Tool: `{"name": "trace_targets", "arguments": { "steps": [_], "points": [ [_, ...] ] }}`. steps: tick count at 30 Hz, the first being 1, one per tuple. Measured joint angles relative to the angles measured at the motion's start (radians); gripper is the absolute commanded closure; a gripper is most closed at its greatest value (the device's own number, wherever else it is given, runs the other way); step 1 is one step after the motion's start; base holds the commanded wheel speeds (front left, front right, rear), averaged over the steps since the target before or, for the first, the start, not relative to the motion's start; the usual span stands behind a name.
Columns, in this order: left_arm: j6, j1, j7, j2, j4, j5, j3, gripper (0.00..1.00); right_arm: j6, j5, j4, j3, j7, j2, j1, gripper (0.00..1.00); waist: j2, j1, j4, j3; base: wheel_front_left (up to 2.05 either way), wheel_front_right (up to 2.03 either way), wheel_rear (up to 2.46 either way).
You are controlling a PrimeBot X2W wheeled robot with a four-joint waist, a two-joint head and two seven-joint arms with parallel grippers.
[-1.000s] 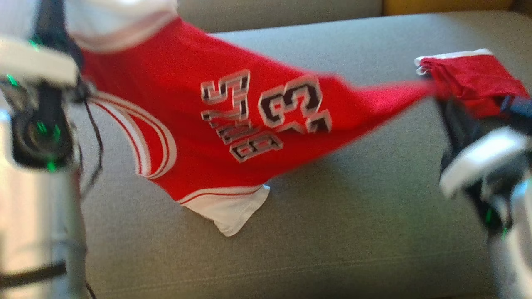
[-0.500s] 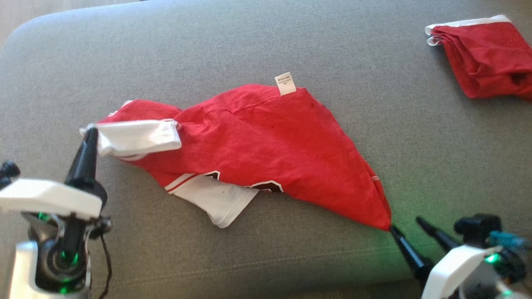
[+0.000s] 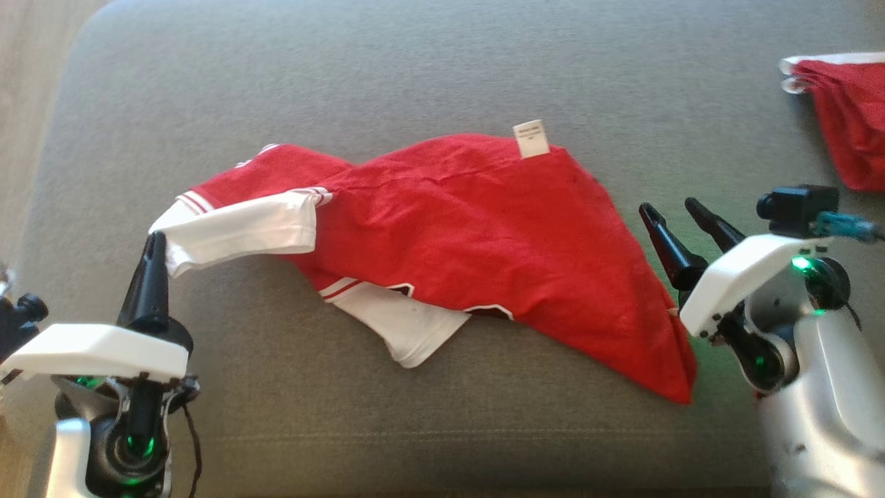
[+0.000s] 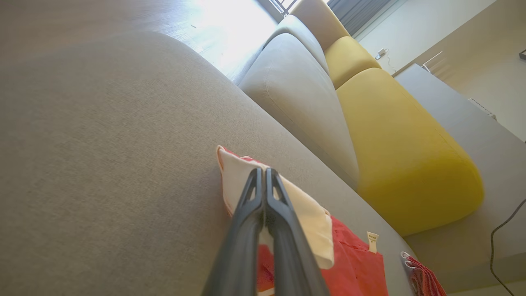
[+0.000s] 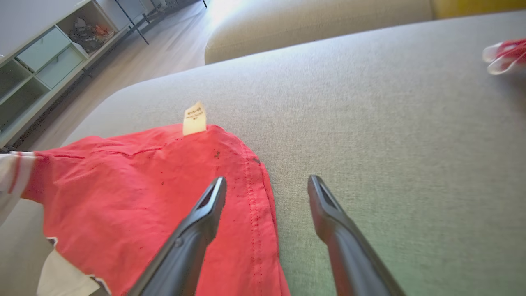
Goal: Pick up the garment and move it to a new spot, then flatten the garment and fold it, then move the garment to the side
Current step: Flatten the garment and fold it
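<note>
Garment (image 3: pixel 484 235) lies rumpled, neither flattened nor folded, sleeve (image 3: pixel 242 232) clamped by the left gripper (image 3: pixel 153 242), hem (image 3: pixel 643 290) just beside the right gripper (image 3: pixel 669 205), whose jaws stand apart.

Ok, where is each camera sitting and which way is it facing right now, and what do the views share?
Head view: on the robot's head, looking down at the grey sofa and red jersey; left fingers lower left, shut on the white sleeve, right fingers open at right.
Left wrist view: on the left wrist, looking along its shut fingers across the sofa toward a yellow cushion.
Right wrist view: on the right wrist, looking along its open fingers over the jersey's edge toward shelves.
Shared: all three show the jersey's white tag.
</note>
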Motion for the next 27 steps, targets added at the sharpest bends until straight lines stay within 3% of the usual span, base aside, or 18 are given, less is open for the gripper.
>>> {"name": "trace_targets", "arguments": {
  "steps": [5, 14, 22, 25, 27],
  "points": [
    [-0.011, 0.001, -0.013, 0.000, 0.014, 0.005, 0.000, 1.00, 0.000, 0.001, 0.247, -0.014, -0.028, 0.000, -0.132, 0.00, 0.0000, 0.0000, 0.049, 0.016, 0.00, 0.00, 0.00],
    [-0.030, 0.001, -0.023, -0.011, 0.046, 0.004, -0.016, 1.00, 0.000, -0.009, 0.564, 0.033, -0.113, 0.011, -0.356, 0.03, 0.0000, 0.0000, 0.088, 0.062, 0.00, 0.00, 0.00],
    [-0.034, -0.001, -0.034, -0.012, 0.069, 0.005, -0.020, 1.00, 0.000, 0.024, 0.636, 0.168, -0.182, 0.012, -0.423, 0.00, 0.0000, 0.0001, 0.100, 0.090, 0.00, 0.00, 0.00],
    [-0.034, -0.001, -0.040, -0.012, 0.075, 0.005, -0.021, 1.00, 0.000, 0.033, 0.651, 0.197, -0.197, 0.008, -0.429, 0.05, 0.0000, 0.0001, 0.100, 0.094, 0.00, 0.00, 0.00],
    [-0.035, -0.002, -0.040, -0.014, 0.080, 0.005, -0.021, 1.00, 0.000, 0.044, 0.667, 0.225, -0.204, -0.002, -0.440, 0.18, 0.0000, 0.0000, 0.101, 0.095, 0.00, 0.00, 0.00]
  ]
}}
